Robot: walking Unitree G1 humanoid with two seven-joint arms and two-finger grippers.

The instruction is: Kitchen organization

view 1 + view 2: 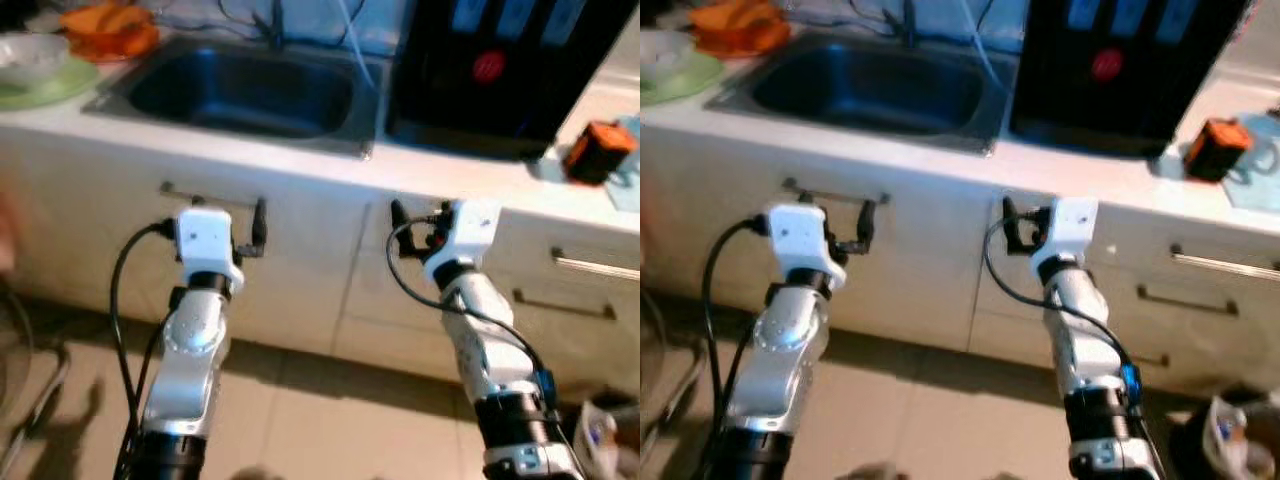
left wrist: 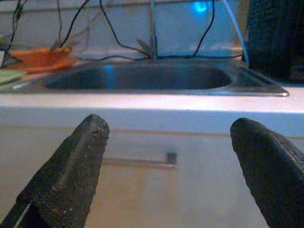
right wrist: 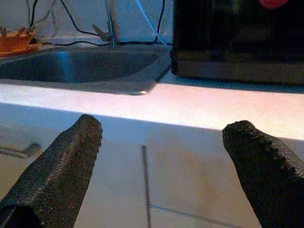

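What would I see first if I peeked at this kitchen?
First you'd spot the robot's two silver arms held up before the white cabinets, the left gripper and the right gripper both open and holding nothing. Above them a shiny metal sink sits in the counter, with a big black appliance bearing a red spot beside it on the robot's right. An orange thing lies at the far left corner beside a green plate.

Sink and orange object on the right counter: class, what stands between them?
Between the sink and the orange object stands a large black appliance on the white counter, seen in both eye views.
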